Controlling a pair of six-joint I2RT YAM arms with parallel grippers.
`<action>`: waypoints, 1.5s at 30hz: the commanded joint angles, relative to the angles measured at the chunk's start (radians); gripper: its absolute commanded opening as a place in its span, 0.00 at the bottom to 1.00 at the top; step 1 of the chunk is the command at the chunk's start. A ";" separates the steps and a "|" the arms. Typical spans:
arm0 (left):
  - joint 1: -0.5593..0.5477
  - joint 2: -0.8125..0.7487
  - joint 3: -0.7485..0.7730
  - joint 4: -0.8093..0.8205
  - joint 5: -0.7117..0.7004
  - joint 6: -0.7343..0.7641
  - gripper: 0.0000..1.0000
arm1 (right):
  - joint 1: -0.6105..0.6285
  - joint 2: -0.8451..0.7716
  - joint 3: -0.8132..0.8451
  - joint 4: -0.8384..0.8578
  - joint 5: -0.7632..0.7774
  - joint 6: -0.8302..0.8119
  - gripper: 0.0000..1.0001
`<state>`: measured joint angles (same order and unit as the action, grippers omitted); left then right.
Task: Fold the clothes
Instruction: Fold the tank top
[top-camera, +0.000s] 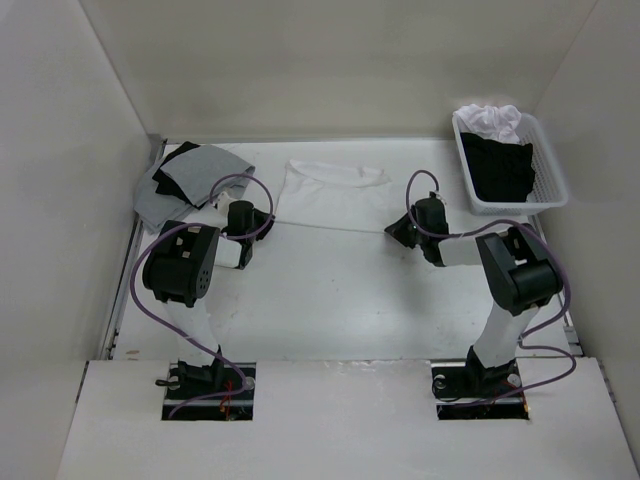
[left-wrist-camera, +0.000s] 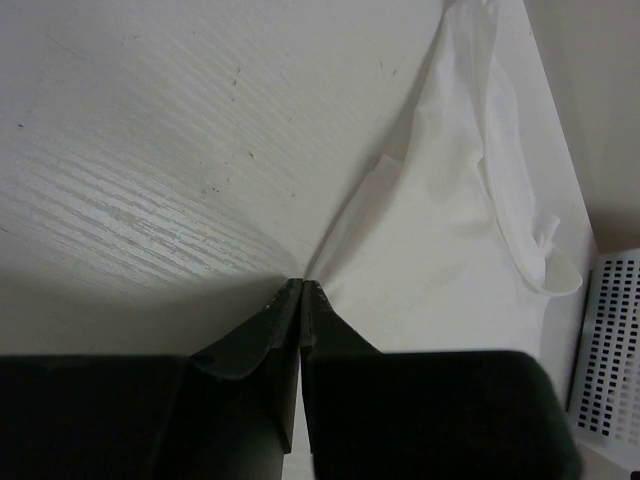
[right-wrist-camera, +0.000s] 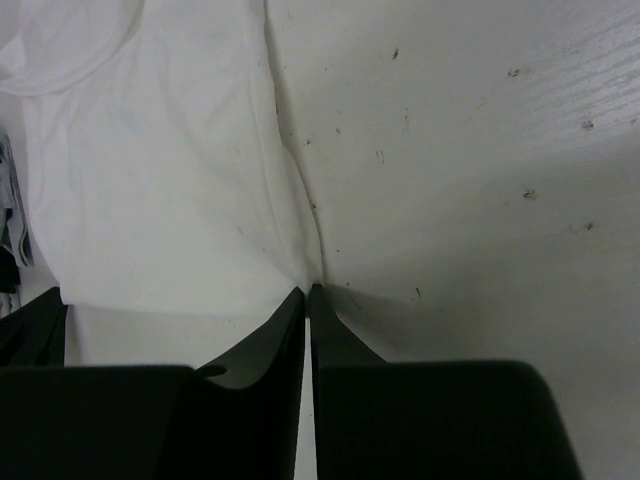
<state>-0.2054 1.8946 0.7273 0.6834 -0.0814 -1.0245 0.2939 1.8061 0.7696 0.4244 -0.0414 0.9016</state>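
The clothes, a thin white camisole (top-camera: 335, 195), lie flat at the back middle of the table, straps toward the far wall. Its near hem is drawn into a taut line between my two grippers. My left gripper (top-camera: 268, 218) is at the near left corner; in the left wrist view its jaws (left-wrist-camera: 302, 284) are shut, with the white fabric (left-wrist-camera: 450, 220) puckering into the tips. My right gripper (top-camera: 392, 230) is at the near right corner; in the right wrist view its jaws (right-wrist-camera: 311, 290) are shut on the cloth (right-wrist-camera: 150, 180), which gathers into a crease at the tips.
A pile of grey and black garments (top-camera: 190, 180) lies at the back left, close to the left arm. A white plastic basket (top-camera: 545, 195) with black and white clothes stands at the back right; its wall (left-wrist-camera: 610, 350) shows in the left wrist view. White walls enclose the table.
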 joint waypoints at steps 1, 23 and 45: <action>-0.004 0.003 0.006 -0.021 0.006 0.003 0.01 | -0.006 0.015 0.033 0.036 0.000 0.014 0.06; -0.205 -1.419 -0.252 -0.760 -0.176 0.109 0.04 | 0.356 -1.194 -0.132 -0.755 0.244 -0.159 0.02; -0.582 -0.106 0.029 -0.079 0.141 0.329 0.42 | 0.468 -1.258 -0.331 -0.786 0.265 -0.047 0.02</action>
<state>-0.7792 1.7554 0.7040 0.5098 -0.0063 -0.7658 0.7544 0.5495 0.4423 -0.3965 0.2062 0.8433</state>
